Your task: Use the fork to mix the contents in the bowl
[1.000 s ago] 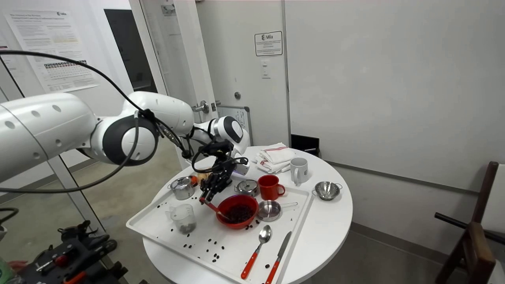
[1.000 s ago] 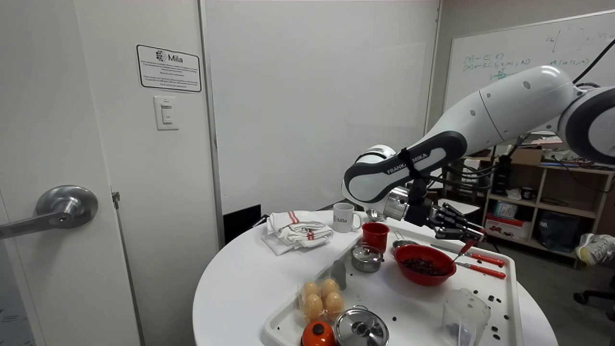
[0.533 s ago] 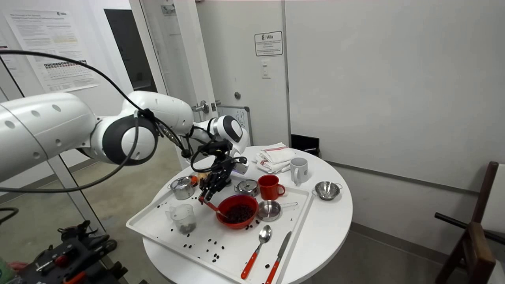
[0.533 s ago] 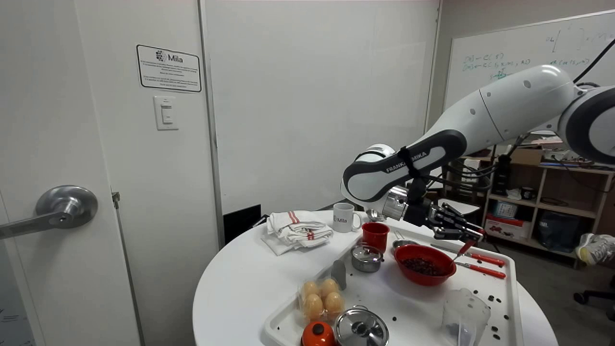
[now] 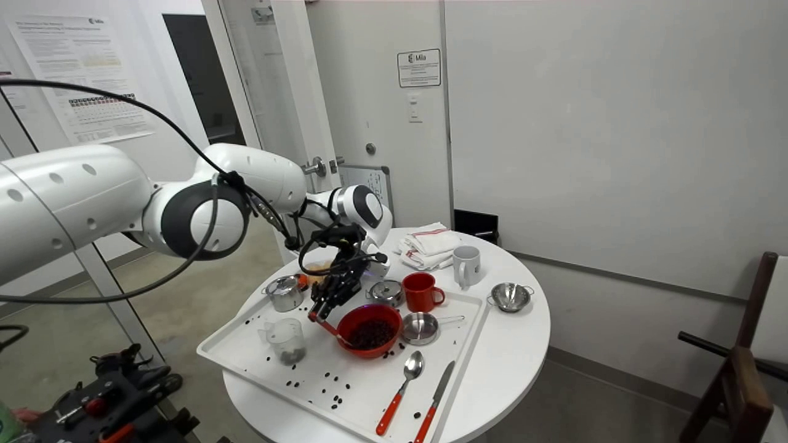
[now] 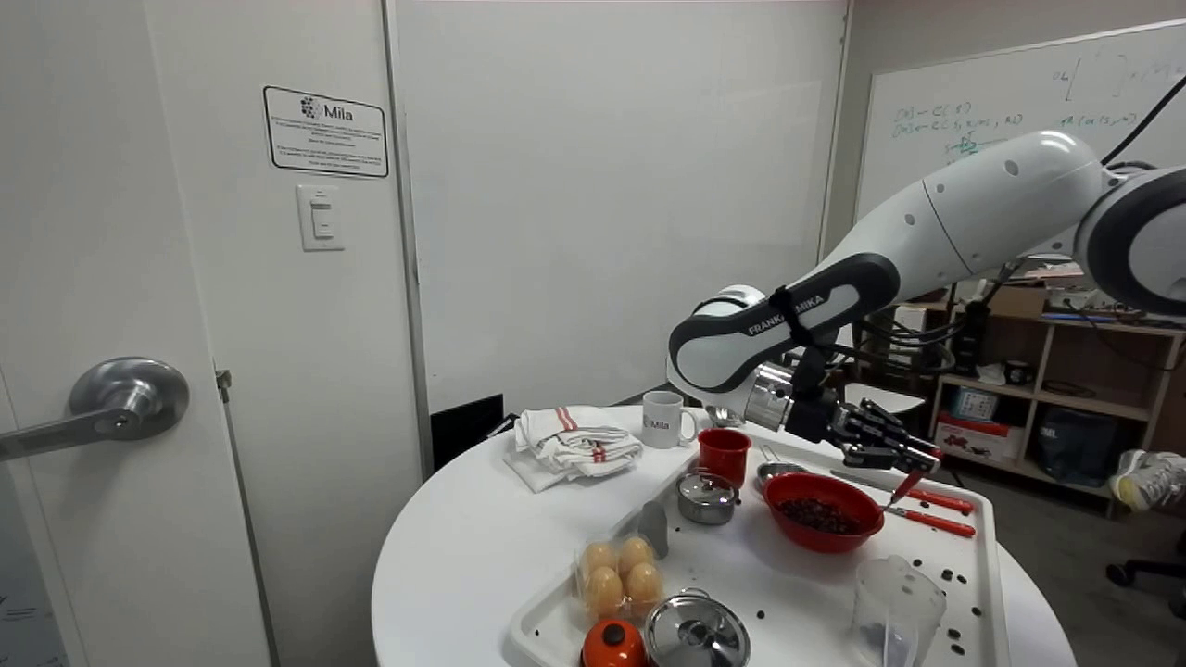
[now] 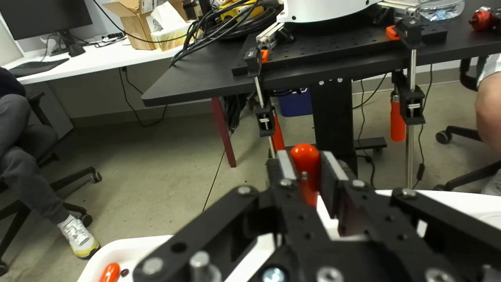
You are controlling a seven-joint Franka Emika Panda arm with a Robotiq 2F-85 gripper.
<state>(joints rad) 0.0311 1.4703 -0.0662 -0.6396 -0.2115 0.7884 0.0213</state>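
One red bowl (image 5: 369, 352) holds the dark contents (image 5: 372, 334); one fork (image 5: 326, 327) slants down over its rim. Around it are one red cup (image 5: 422, 294), one spoon (image 5: 394, 403), one knife (image 5: 442, 386), two lidded pots (image 5: 285, 296) and four eggs (image 6: 605, 589); one mug (image 6: 662, 422) stands on the tabletop (image 6: 463, 565). The bowl sits below and just beside the hand (image 7: 309, 166), which grips the fork's handle.

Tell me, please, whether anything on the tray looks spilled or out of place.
Yes: dark bits lie scattered on the tray, outside the bowl, probably spilled, as they resemble its contents.
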